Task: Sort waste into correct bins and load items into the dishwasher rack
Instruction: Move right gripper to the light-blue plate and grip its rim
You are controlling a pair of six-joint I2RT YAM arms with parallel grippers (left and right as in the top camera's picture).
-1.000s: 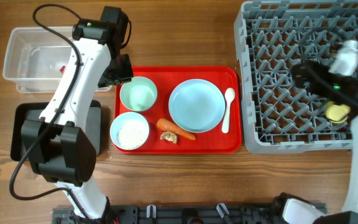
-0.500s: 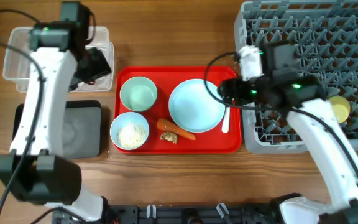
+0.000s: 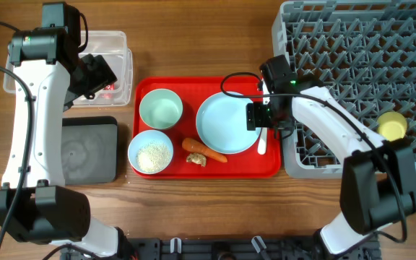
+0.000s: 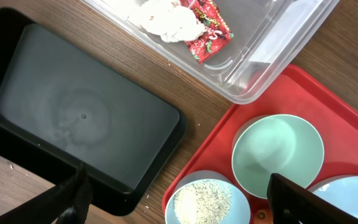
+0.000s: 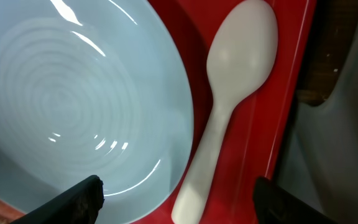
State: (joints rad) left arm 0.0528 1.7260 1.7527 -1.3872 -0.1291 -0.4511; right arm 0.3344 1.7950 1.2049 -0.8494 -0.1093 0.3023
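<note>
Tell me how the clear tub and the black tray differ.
The clear tub is see-through with tall walls; the black tray is opaque and shallow. The tub holds a crumpled napkin and a red wrapper; the tray shows no waste. Both are rectangular and sit side by side.

This looks like a robotics lab bench staged as a kitchen. A left arm (image 3: 31, 123) and a right arm (image 3: 338, 126) stand at a wooden table (image 3: 215, 43), which carries a grey dish rack (image 3: 352, 43) and a red tray (image 3: 266, 170).
</note>
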